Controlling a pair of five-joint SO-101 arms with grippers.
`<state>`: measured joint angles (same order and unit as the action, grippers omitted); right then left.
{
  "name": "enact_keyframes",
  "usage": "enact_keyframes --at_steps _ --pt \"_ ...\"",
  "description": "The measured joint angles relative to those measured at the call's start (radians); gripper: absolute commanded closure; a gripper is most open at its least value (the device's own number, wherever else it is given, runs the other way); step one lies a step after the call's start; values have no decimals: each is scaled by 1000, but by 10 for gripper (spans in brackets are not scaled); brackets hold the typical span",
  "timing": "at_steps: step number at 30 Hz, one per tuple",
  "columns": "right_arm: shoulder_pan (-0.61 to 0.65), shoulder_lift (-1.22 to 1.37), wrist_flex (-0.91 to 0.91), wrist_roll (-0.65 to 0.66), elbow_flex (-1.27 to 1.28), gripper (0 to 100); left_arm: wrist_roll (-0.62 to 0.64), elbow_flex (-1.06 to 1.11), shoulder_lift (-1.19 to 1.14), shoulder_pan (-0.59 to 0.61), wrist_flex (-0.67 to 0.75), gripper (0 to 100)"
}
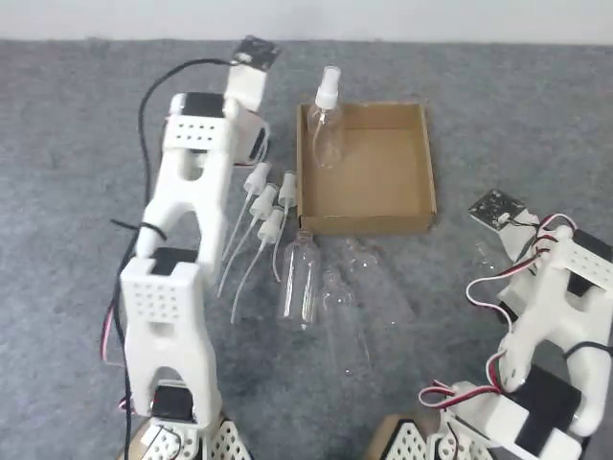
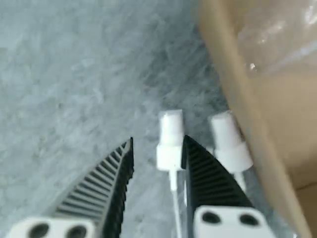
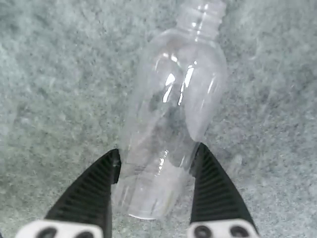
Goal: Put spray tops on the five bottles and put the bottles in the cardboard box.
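Bottle light, slippery, squashy; squeeze softly near base, right fingers closed on it. Spray top hard, tiny; left fingers open, top between.

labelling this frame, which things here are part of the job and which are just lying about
Part of the job: cardboard box; capped bottle inside it; four loose spray tops beside the box; uncapped bottles on the mat.
Not part of it: grey mat; the arms' cables.
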<state>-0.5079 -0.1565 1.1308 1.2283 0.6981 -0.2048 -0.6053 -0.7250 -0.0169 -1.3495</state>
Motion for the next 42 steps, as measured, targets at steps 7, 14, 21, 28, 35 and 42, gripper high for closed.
enact_keyframes --at_steps 7,14,21,28,35,42 --pt "0 0 0 0 0 985 0 -114 -173 2 -11 870" --pt "0 0 0 0 0 985 0 -133 -199 32 -51 932" --pt "0 0 0 0 0 985 -5 -147 -198 29 -55 989" --pt "-8 0 0 0 0 985 -5 -170 -198 38 -124 905" --pt "-9 0 0 2 0 985 -17 -193 -199 64 -103 863" --pt "-9 0 0 2 0 985 -18 -103 -199 77 12 882"
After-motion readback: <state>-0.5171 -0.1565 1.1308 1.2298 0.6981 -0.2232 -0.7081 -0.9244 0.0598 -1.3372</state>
